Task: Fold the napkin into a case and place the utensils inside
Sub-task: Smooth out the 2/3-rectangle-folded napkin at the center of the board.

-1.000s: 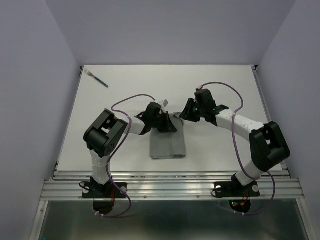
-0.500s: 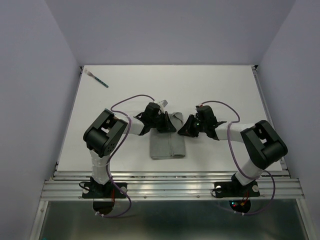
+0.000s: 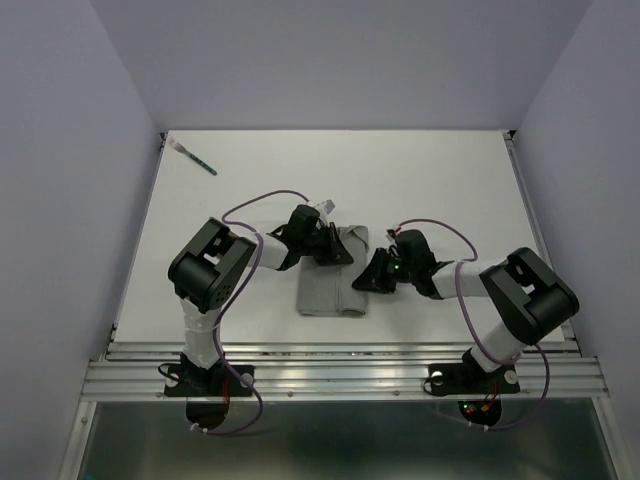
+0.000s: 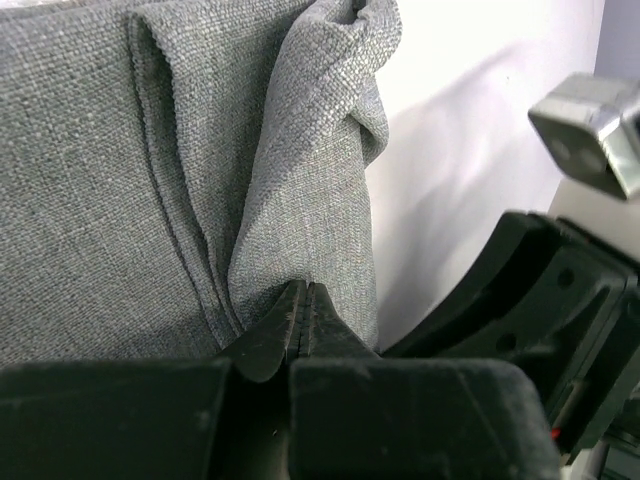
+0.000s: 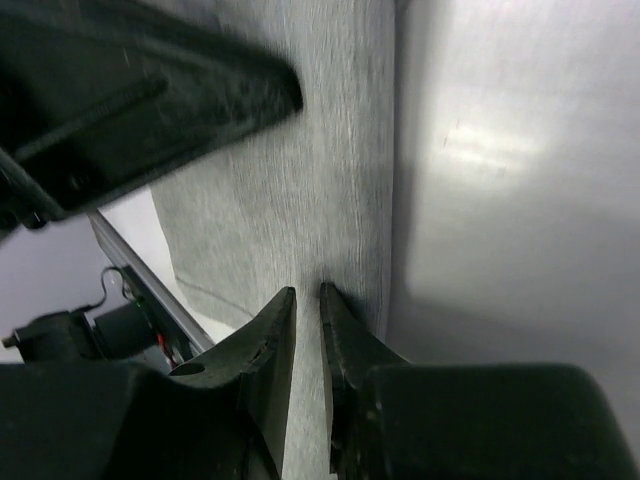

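One utensil [image 3: 197,160] lies at the far left corner of the white desk [image 3: 450,170]. It is slim, with a teal handle and a pale end toward the corner, and is too small to tell which piece of cutlery it is. It lies well apart from everything else.

The left arm [image 3: 212,268] bends up from its base and reaches rightward to the napkin [image 3: 328,288]. The napkin lies near the middle of the desk, folded into a narrow grey oblong with its long sides running away from the arms. The left fingers [image 4: 272,338] are on its far half. In the left wrist view they are pressed tight together with no gap. A raised fold of cloth narrows down into their tips, so they pinch the napkin there. That fold stands up and puckers above the flat layers, and a stitched hem line runs beside it.

Just to the right, the right fingers [image 5: 266,340] sit low at the napkin's right long edge, nearer the arm bases than the left ones. They stand narrow, with a thin slit between them and grey cloth showing in it. Whether any layer is caught between them I cannot tell. Bare desk lies just past that edge. The right arm [image 3: 520,300] folds back from there to its base at the near right.
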Tool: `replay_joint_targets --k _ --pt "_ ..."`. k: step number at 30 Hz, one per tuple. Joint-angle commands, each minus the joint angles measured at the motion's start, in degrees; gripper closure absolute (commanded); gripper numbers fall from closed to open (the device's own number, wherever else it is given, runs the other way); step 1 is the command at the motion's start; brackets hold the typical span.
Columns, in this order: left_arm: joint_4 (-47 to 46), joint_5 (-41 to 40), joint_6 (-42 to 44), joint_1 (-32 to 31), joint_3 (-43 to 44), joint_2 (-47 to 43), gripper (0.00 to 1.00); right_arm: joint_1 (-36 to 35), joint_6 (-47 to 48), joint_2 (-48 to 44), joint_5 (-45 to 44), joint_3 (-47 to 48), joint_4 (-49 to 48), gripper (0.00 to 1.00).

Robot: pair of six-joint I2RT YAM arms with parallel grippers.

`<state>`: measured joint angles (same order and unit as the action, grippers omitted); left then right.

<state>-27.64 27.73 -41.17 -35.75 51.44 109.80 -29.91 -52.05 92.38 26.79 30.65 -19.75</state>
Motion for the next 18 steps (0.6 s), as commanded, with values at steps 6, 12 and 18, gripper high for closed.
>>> replay_joint_targets --k 6,12,18 --pt "1.89 -2.59 0.12 0.33 0.41 3.23 1.0 -5.07 0.99 -7.03 -0.85 -5.16 3.4 0.78" --pt "1.89 -2.59 -0.05 0.24 0.86 3.32 1.0 -6.91 0.11 -3.62 -1.21 -7.36 0.15 0.79" --pt "2.15 -2.59 -0.14 0.33 1.21 2.79 1.0 -6.91 0.55 -1.41 -4.54 -9.64 -0.38 0.8"
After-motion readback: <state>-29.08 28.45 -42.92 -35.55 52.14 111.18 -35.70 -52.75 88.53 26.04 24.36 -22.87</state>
